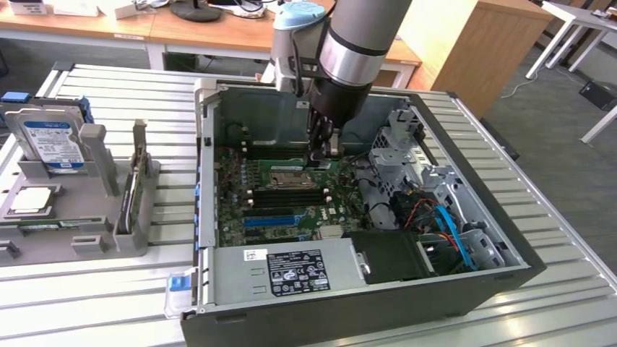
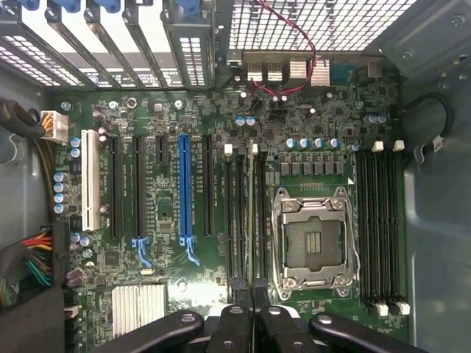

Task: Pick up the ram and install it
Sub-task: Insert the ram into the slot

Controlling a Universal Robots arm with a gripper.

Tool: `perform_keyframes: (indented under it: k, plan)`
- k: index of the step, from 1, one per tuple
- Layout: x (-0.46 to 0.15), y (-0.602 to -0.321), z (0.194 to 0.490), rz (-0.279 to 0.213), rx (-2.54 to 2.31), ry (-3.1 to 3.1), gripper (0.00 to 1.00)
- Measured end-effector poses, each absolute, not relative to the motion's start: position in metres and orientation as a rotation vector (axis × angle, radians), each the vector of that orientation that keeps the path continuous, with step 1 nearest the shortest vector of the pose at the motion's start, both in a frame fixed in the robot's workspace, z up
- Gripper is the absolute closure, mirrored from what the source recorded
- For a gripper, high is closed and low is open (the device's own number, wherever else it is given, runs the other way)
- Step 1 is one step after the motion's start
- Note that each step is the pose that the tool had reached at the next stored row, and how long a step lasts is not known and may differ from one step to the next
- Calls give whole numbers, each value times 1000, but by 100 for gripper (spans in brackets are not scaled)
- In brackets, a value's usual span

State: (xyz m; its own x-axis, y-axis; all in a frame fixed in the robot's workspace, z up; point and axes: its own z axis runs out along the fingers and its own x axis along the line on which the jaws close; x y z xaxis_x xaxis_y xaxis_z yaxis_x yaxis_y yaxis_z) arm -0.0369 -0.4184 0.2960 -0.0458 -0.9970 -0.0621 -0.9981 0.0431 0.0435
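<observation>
Our claw [image 2: 251, 288] grips the ram [image 2: 253, 220] narrowly at the socket's [image 1: 287, 181] one o'clock in the exterior view. Any tilt against the memory slots [image 2: 239, 220], we judge, could jam it.

Slatted white table [image 1: 564, 217], open computer case [image 1: 386, 322] on it, grey parts rack [image 1: 92, 148] beside the case

Case [image 1: 251, 116]: matt grey sheet metal. Mobo [image 2: 162, 220]: green PCB, slight sheen. CPU socket frame [image 2: 315, 243]: bright polished metal. Gripper [image 2: 250, 285]: matt black (plastic or metal, can't tell). Ram [image 2: 253, 213]: thin green board. Table [image 1: 568, 289]: ribbed bare-metal slats.
</observation>
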Motion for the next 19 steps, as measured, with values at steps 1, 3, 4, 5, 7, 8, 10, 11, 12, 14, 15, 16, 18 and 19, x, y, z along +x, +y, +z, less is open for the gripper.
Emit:
perform_keyframes:
  k: [1, 3, 4, 5, 7, 8, 10, 11, 12, 14, 15, 16, 18, 19]
  plan:
    - [-37, -418, 295, 116, -2160, 2258, 88]
    - [-37, -418, 293, 116, -2160, 2257, 88]
    - [-37, -418, 292, 115, -2160, 2257, 88]
    - [-37, -418, 291, 115, -2161, 2257, 88]
    - [-37, -418, 289, 115, -2161, 2256, 88]
    - [-37, -418, 288, 114, -2161, 2255, 88]
    - [-37, -418, 286, 114, -2162, 2254, 88]
    - [-37, -418, 285, 114, -2162, 2254, 88]
    - [-37, -418, 285, 114, -2163, 2254, 88]
    - [-37, -418, 283, 114, -2163, 2253, 88]
    - [-37, -418, 283, 114, -2164, 2253, 88]
    - [-37, -418, 282, 114, -2164, 2252, 88]
    - [-37, -418, 280, 114, -2165, 2251, 88]
    - [-38, -418, 279, 114, -2166, 2250, 88]
